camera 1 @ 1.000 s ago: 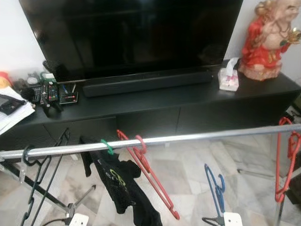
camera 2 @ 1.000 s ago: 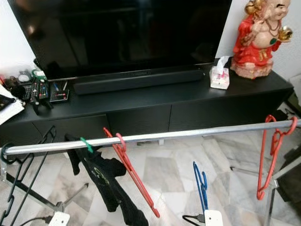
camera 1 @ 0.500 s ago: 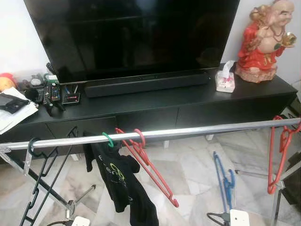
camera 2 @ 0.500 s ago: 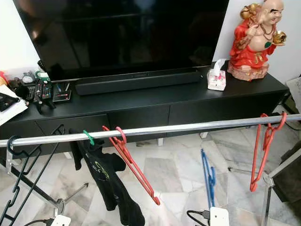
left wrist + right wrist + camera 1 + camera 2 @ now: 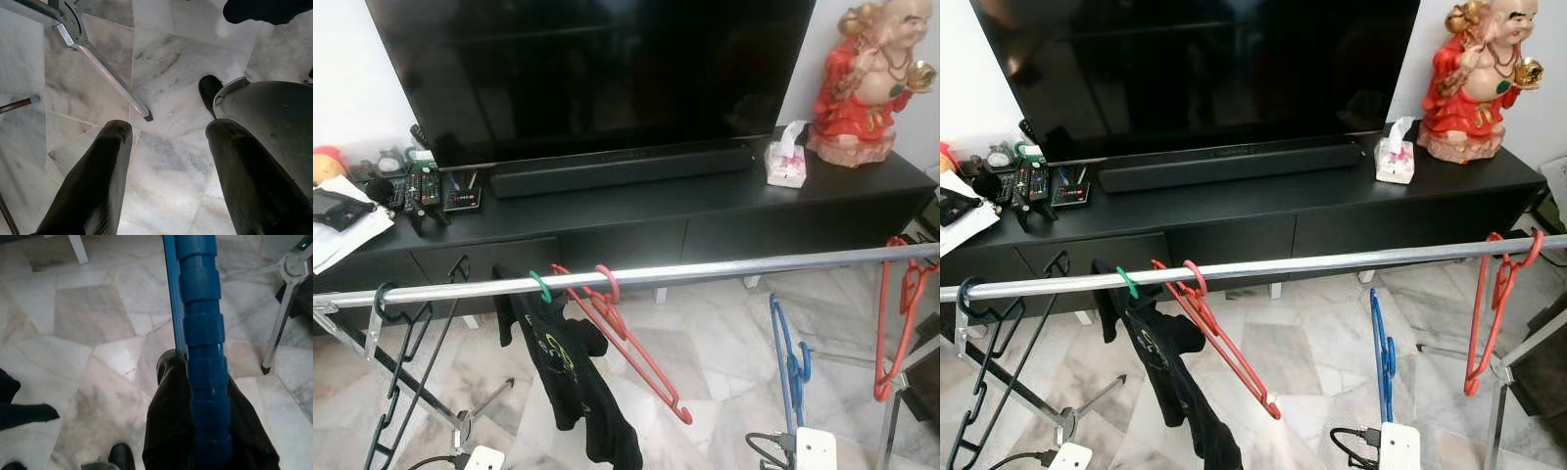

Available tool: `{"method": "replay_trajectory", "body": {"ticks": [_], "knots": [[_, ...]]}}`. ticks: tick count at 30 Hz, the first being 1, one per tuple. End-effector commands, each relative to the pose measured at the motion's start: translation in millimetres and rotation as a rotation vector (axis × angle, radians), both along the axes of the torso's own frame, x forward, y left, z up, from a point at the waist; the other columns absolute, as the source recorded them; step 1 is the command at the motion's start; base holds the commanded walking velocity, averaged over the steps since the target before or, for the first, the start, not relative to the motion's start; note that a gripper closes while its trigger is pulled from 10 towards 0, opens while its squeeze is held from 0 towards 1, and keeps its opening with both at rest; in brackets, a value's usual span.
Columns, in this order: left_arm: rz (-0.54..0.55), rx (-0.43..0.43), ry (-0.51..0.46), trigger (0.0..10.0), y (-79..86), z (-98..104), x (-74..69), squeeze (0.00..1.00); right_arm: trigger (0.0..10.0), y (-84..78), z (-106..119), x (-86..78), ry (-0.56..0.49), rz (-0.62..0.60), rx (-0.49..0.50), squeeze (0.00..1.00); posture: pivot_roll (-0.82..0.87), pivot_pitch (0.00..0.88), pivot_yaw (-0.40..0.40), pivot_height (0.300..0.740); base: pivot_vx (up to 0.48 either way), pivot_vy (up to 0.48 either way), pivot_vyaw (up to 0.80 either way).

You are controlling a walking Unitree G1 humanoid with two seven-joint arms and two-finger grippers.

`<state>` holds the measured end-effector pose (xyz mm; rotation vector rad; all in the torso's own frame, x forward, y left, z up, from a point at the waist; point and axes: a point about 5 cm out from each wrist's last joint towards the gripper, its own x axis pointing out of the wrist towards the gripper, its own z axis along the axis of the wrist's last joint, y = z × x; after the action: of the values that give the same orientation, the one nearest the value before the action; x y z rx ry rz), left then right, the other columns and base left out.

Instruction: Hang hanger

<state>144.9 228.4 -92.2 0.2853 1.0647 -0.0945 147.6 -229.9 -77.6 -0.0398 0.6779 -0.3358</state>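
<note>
1. Blue hanger (image 5: 788,360) sits higher in my head view than a second ago, hook closer to the rail (image 5: 636,275) but not over it yet.
2. Right fingers (image 5: 168,431) clamped on one end of its body.
3. Left fingers (image 5: 93,181) spread wide, empty, pointing at the marble floor (image 5: 166,63).
4. Next, I reckon: lift more, hook between red hanger (image 5: 617,333) and far red hanger (image 5: 896,318).

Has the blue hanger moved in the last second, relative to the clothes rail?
Yes. The blue hanger in the right gripper has risen toward the rail; its top now sits closer beneath the bar and further right along it.
</note>
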Motion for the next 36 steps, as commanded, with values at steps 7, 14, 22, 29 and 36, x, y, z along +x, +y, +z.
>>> {"method": "replay_trajectory", "body": {"ticks": [7,14,22,29,36], "knots": [[-0.019,0.019,0.009,10.0,4.7,1.6,1.8,0.00,10.0,-14.9,57.3,70.8,-0.363,-0.001,-0.137,0.00,-0.17,0.000,0.025,0.740,0.000,0.000,0.00],[-0.040,0.007,-0.016,10.0,-10.6,5.0,20.4,0.00,10.0,-15.1,57.0,72.9,-0.359,-0.006,-0.114,0.00,-0.17,0.000,0.032,0.740,0.000,0.000,0.00],[-0.057,-0.011,-0.039,10.0,-30.2,7.2,34.2,0.00,10.0,-13.9,63.1,86.5,-0.339,0.051,-0.102,0.00,-0.18,0.000,0.034,0.740,0.000,0.000,0.00],[-0.082,-0.024,-0.034,10.0,-47.3,4.5,33.4,0.00,10.0,-3.9,74.0,107.3,-0.352,0.144,-0.087,0.00,-0.19,0.000,0.042,0.740,0.000,0.000,0.00],[-0.080,-0.015,-0.035,10.0,-40.8,5.4,33.6,0.00,10.0,1.0,72.6,113.0,-0.292,0.213,-0.084,0.00,-0.19,0.000,0.048,0.740,0.000,0.000,0.00]]}}
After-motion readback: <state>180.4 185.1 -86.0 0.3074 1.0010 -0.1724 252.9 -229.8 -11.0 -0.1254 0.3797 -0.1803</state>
